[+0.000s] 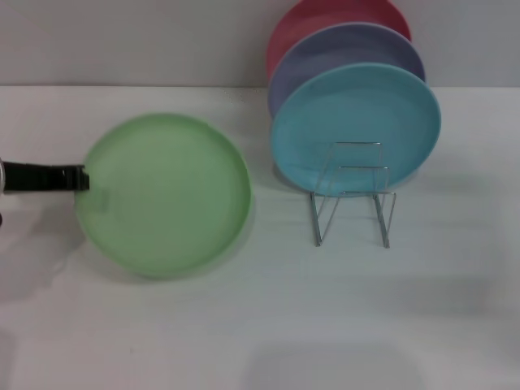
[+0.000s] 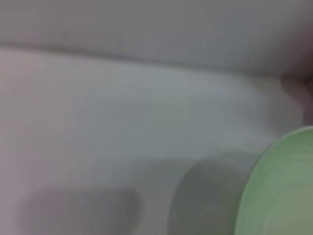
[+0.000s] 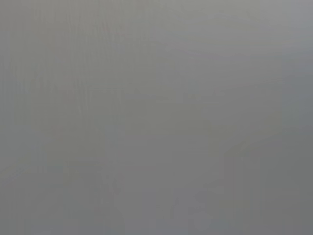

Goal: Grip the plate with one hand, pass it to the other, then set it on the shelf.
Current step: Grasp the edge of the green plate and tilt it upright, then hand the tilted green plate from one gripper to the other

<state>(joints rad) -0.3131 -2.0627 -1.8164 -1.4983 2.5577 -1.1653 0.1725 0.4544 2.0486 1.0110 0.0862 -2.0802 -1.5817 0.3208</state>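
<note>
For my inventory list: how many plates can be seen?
4. Green plate at the left end effector; blue plate, purple plate and red plate on the rack. More may be hidden.

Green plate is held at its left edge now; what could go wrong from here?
The left end effector holds the green plate only at its rim, so it might tilt or slip. The right end effector is out of view, so the handover cannot be checked. The wire rack has a turquoise plate close behind; placing could knock it.

White table (image 1: pixel 244 325) carries wire shelf (image 1: pixel 351 193).
</note>
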